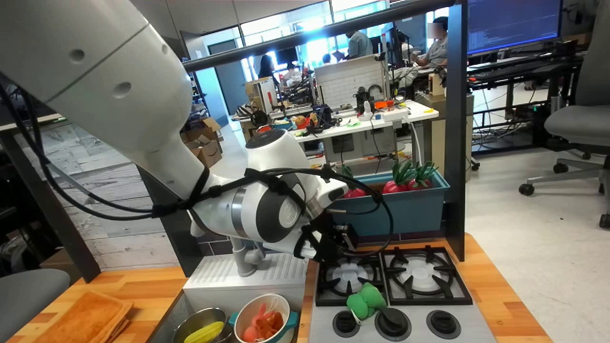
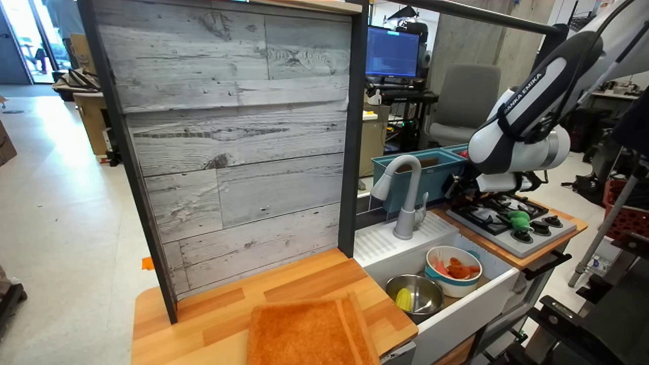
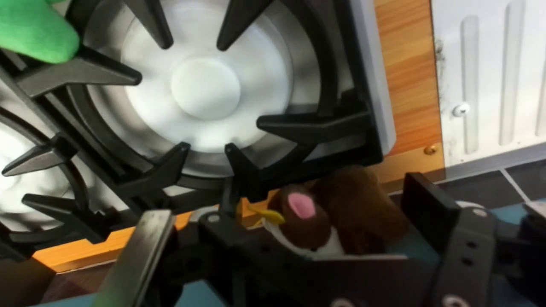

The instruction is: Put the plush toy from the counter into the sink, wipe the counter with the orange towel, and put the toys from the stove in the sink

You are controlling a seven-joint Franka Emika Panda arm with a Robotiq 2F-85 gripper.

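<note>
So, we have the arm [image 1: 281, 209] over the back of the stove [image 1: 419, 314], its jaws standing well apart, spread rather than clenched. In the wrist view we find a brown plush [image 3: 358, 204] between them, beside the rear edge of a black grate [image 3: 318, 125]; whether either jaw touches it, we cannot tell. Toward the front, we see the green toy [image 1: 367, 301] lying partly on that grate and partly in front of it, next to the knobs [image 1: 393, 324]. In the sink [image 2: 471, 315] we spot the yellow plush toy [image 2: 404, 299] inside a metal bowl [image 2: 431, 291], and the red-orange toy [image 2: 460, 270] inside a teal-handled white bowl [image 2: 458, 290] just beside it. On the wooden desk [image 2: 324, 274], across the sink from the stove, we notice the orange towel [image 2: 309, 332] lying folded and flat.
</note>
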